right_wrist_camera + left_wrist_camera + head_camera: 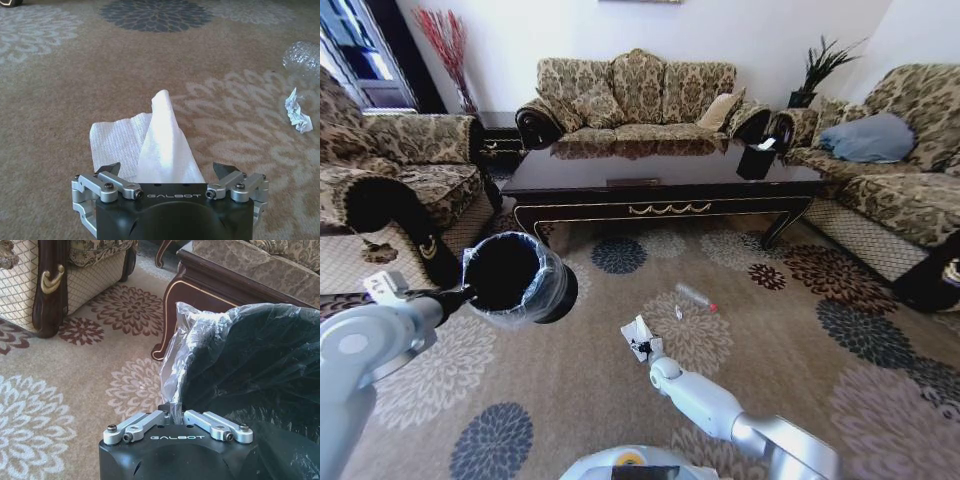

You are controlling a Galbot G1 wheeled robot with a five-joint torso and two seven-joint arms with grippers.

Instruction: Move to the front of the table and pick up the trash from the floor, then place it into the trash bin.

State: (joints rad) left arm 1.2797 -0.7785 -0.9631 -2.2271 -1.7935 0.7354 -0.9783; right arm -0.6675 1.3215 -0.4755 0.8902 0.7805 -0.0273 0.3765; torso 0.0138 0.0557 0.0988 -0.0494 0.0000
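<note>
Trash pickup under way on a patterned living-room carpet (pixel 570 390): the right gripper (pixel 169 172), reaching low in front of the long dark table (pixel 650 165), sits over a white paper towel (pixel 145 145) lying on the floor, its fingers (pixel 111 168) spread wide on either side of the sheet and not yet pressing it. The towel is partly lifted into a soft peak between them, the rest flat against the pile. Thin, limp and nearly weightless, it should crush rather than resist; the raised fold in the middle looks the surest place to pinch, since a flat edge would likely slide along the carpet.

Just beyond it lie a small crumpled white scrap (pixel 298 112) and a clear plastic bottle (pixel 695 295) with a red cap, on its side and apart from the towel. The bottle appears light, smooth and prone to roll; across its body, near the middle, seems the likelier hold. The scrap is tiny and may call for a tip-on pinch.

To the robot's left, the left gripper (pixel 176 416) is clamped on the clear liner bag at the rim of the black trash bin (pixel 510 275), holding the bin off the floor, mouth open, near the table's front corner.
</note>
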